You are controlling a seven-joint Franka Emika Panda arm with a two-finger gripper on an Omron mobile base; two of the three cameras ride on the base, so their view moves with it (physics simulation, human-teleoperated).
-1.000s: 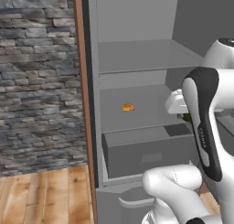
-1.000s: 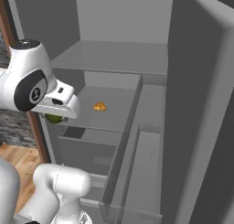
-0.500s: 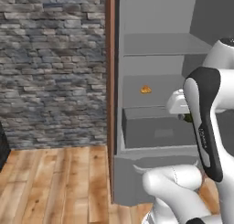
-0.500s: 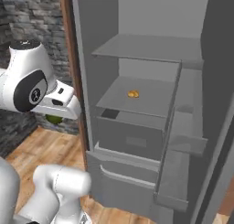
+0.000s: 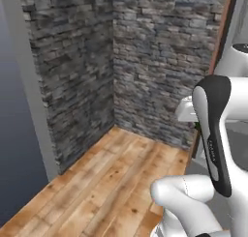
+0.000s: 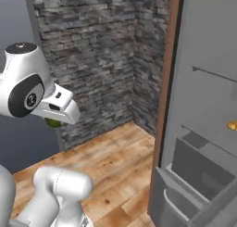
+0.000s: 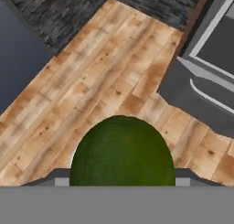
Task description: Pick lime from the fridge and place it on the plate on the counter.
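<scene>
Hand view is showing the small, dark green, round lime [image 7: 122,152] sitting large at the bottom of the picture, between the two dark finger tips of the gripper [image 7: 122,179], whose ends are peeking out grey on either side of the fruit. The claw is clenching on the lime and carrying it in the air above a floor of warm brown wooden planks [image 7: 82,90]. To the upper right of that view the lower part of the tall grey fridge [image 7: 205,81] is lying open, with a grey drawer front and a pale edge showing.

Right base view is showing the white arm with its dark joints reaching across the left side, and a sliver of the green lime [image 6: 53,123] is peeking out just beneath the white hand of the gripper [image 6: 58,117]. The fridge [image 6: 203,129] is standing at the right, framed by a brown wooden edge, with flat grey shelves and a grey drawer low down. A small orange-yellow lumpy item [image 6: 232,125] is resting on a shelf at the far right edge. A rough grey stone-brick wall [image 6: 102,54] is forming the corner behind.

Left base view is showing the same stone wall [image 5: 97,62] and the plank floor [image 5: 106,183], with the arm rising at the right.
</scene>
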